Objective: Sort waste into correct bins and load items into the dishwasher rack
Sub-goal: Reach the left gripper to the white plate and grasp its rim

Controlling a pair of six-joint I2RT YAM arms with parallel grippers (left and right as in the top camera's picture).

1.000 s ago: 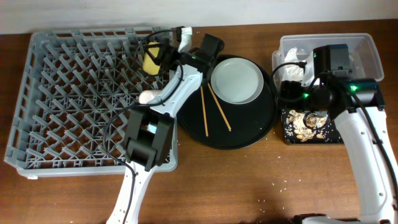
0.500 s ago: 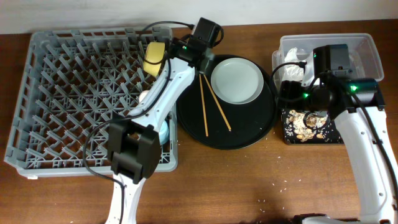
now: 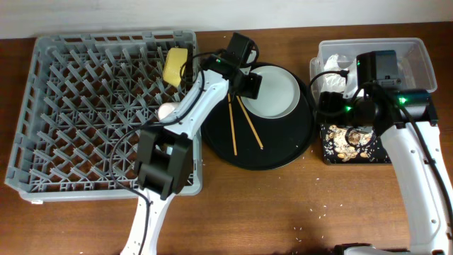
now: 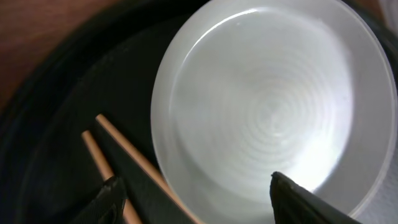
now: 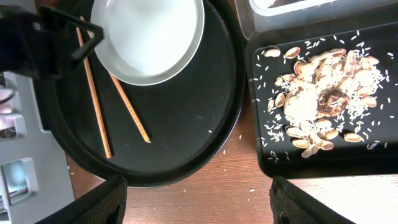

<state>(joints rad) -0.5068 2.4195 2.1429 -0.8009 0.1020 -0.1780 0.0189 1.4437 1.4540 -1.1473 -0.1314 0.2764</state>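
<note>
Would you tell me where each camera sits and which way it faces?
Overhead: fixed above the table, looking down on the dishwasher rack and round tray; left arm and right arm show.
Left wrist: on the left arm, looking down at the plate and chopsticks; its fingertips at the bottom.
Right wrist: on the right arm, looking down at the scrap tray; its fingertips in the bottom corners.
Shared: plate and chopsticks, in all three.

I'm getting even, bright overhead light with soft shadows; the plate (image 4: 267, 112) is glaring and blurring close up in my left wrist view.
</note>
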